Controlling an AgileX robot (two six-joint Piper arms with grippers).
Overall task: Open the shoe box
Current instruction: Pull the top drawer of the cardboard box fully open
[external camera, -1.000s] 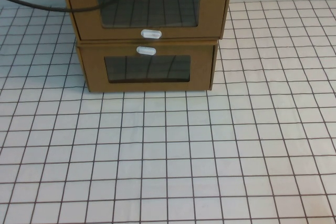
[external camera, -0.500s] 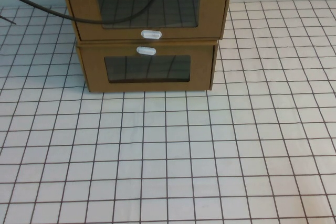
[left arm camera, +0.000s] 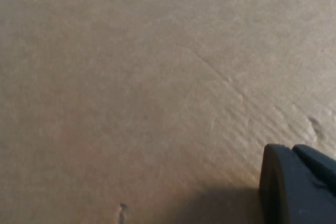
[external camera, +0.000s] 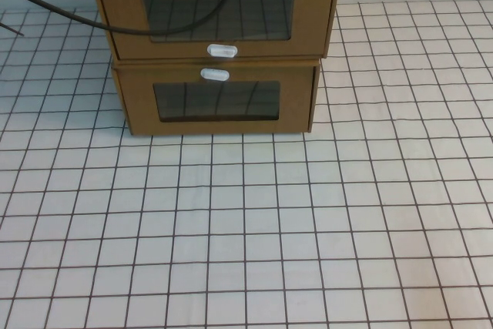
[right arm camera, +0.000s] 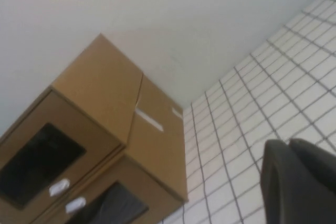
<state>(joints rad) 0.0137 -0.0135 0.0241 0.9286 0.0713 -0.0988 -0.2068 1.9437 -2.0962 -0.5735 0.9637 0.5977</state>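
White gridded table (external camera: 308, 229) held two stacked brown cardboard shoe boxes (external camera: 269, 50), both unopened; the left gripper (left arm camera: 302, 184) hung close against cardboard, its grip untellable, and the right gripper (right arm camera: 299, 179) sat closed off to their right, so this looked like the approach step, with a white oval pull tab (external camera: 222, 50) to grasp next.

Gridded table (external camera: 339, 221) carries lower shoe box (external camera: 216, 102), far side.
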